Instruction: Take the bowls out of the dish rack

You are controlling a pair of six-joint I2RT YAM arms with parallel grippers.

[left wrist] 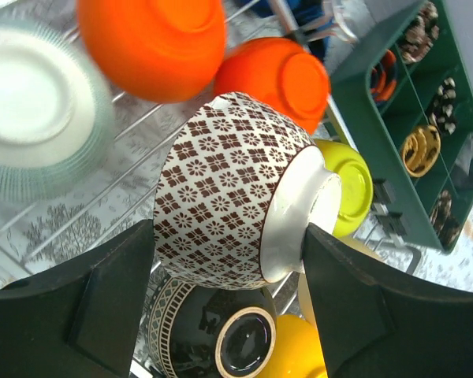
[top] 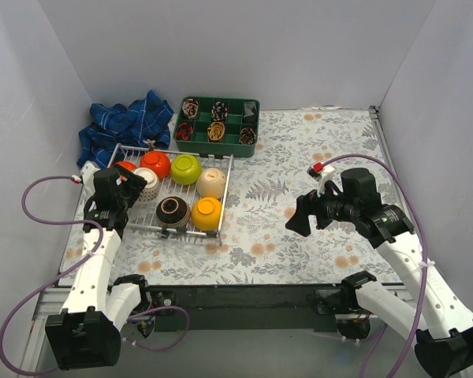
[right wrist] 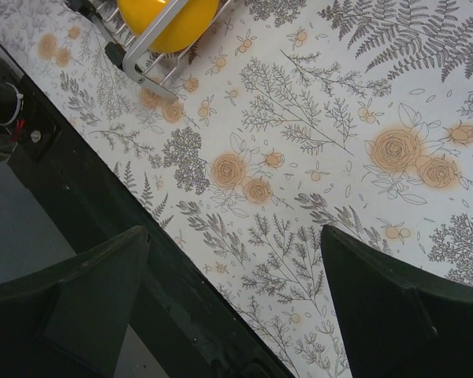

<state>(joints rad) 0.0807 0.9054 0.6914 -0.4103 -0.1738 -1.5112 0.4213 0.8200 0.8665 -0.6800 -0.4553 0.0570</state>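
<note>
The white wire dish rack (top: 227,183) sits left of centre with several bowls upside down in it: orange-red (top: 155,163), lime green (top: 186,168), beige (top: 211,183), dark brown (top: 173,211), yellow (top: 206,213). My left gripper (top: 135,189) (left wrist: 229,228) is shut on a white bowl with a brown flower pattern (left wrist: 221,185), held on its side just above the dark brown bowl (left wrist: 221,339). A pale teal-white bowl (left wrist: 31,102) lies at the rack's left. My right gripper (top: 299,217) (right wrist: 235,232) hangs open over the tablecloth, holding nothing.
A green compartment tray (top: 217,123) with small items stands behind the rack. Blue checked cloth (top: 126,126) lies at the back left. The table's dark front edge (right wrist: 102,228) runs under my right gripper. The rack's corner with the yellow bowl (right wrist: 169,20) shows beyond it.
</note>
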